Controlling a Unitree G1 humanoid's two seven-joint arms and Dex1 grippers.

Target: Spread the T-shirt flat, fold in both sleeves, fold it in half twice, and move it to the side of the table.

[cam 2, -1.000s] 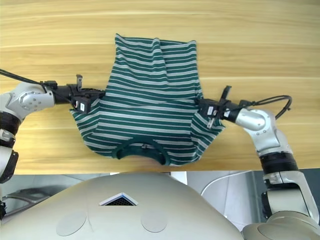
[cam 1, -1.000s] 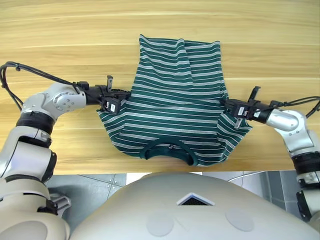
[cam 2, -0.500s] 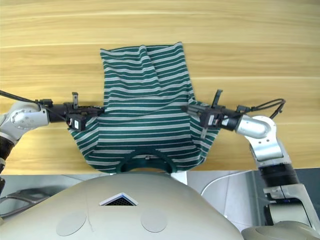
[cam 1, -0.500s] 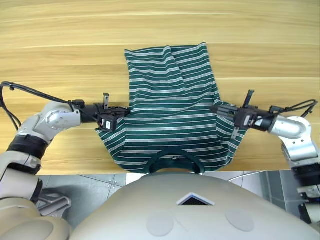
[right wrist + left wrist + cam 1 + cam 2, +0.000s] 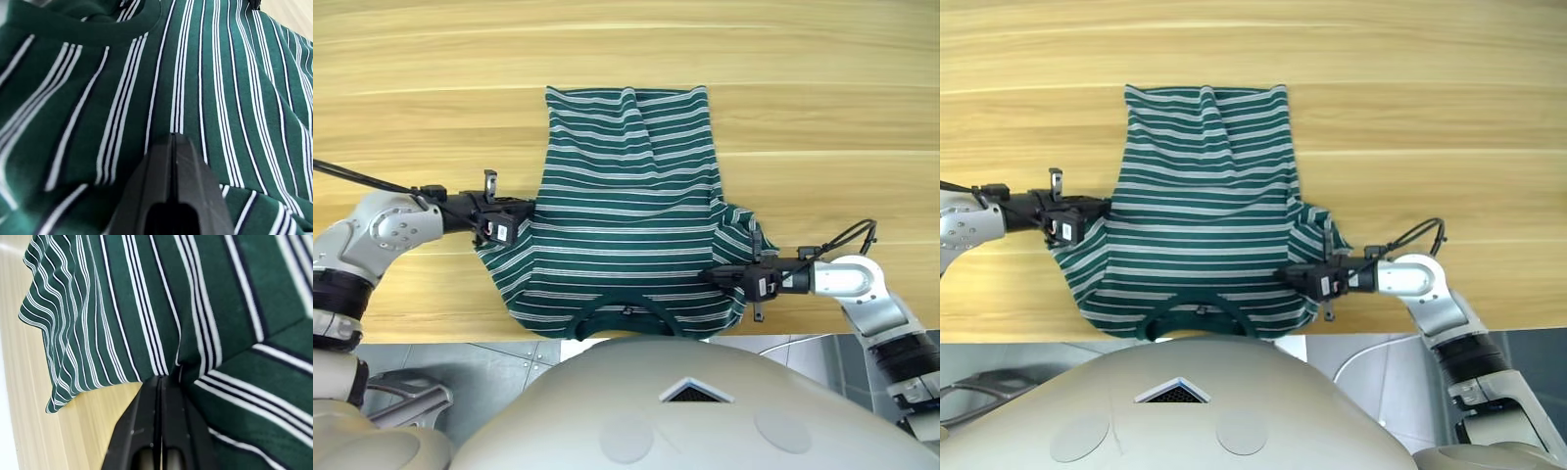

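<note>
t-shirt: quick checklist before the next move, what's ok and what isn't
1. Left gripper shut on the T-shirt at its left side: ok.
2. Right gripper shut on top of the cloth beside the collar: ok.
3. Body flat: not ok, a ridge runs down from the far hem.
4. Right sleeve folded in neatly: not ok, bunched.
5. Left sleeve folded in: not ok, it lies outward.
6. Collar fully on the table: cannot tell.

T-shirt (image 5: 626,186): at lower centre of the left eye view we lose the near rim of the collar (image 5: 628,311). Both wrist views cut the cloth at their edges. The fold pinched within the left gripper (image 5: 159,378) is hidden.
</note>
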